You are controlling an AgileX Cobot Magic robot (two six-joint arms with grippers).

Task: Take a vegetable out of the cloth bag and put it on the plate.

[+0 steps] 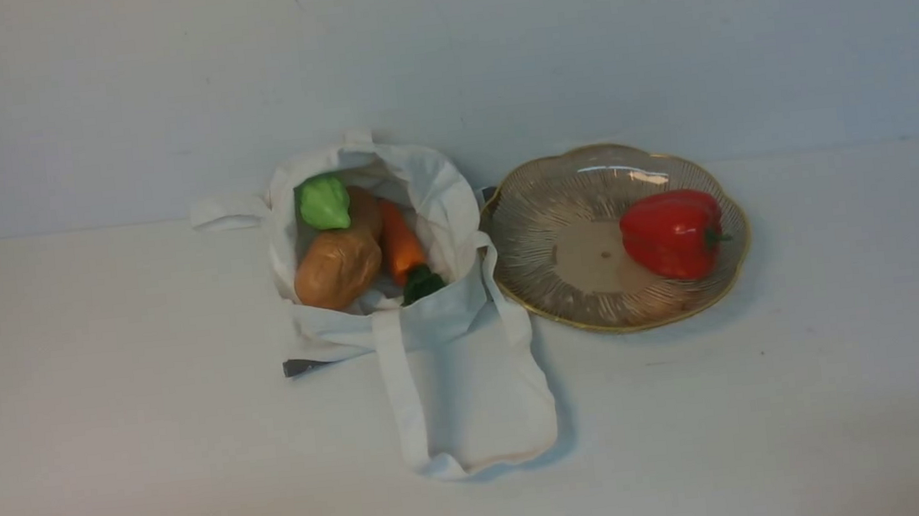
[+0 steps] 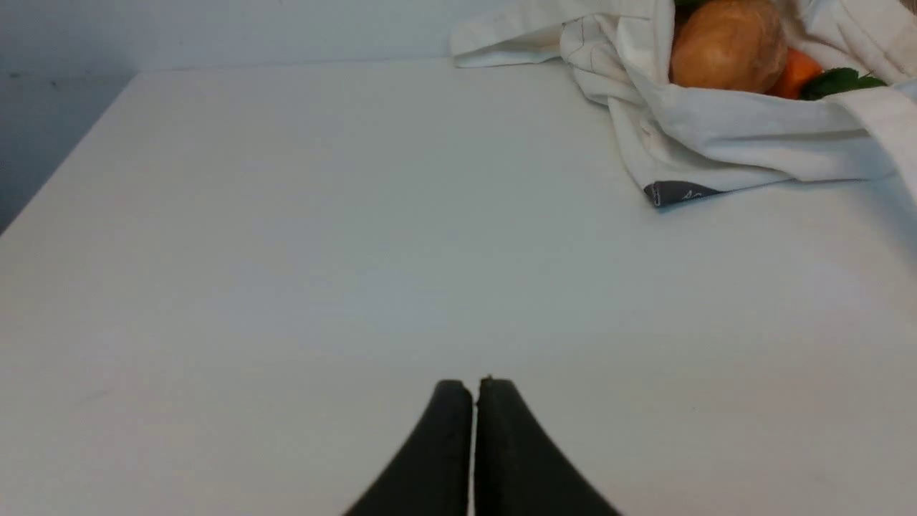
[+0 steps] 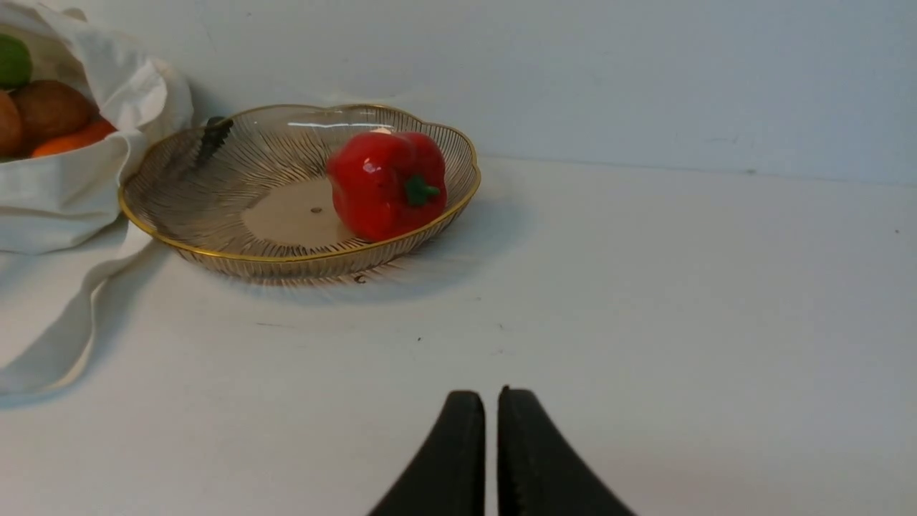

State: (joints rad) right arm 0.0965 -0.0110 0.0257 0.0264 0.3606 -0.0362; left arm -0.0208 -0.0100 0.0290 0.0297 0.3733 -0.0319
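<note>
Red pepper (image 1: 675,235) in glass plate (image 1: 582,305)

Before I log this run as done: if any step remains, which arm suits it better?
Neither, I think: the red pepper already rests in the glass plate. For any adjustment, probably the right, whose wrist view shows both.

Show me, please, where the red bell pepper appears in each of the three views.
Front view: right of centre, on the plate, the red bell pepper.
Left wrist view: not in it.
Right wrist view: upper middle, on the plate.
Landmark in all three: the cloth bag.
</note>
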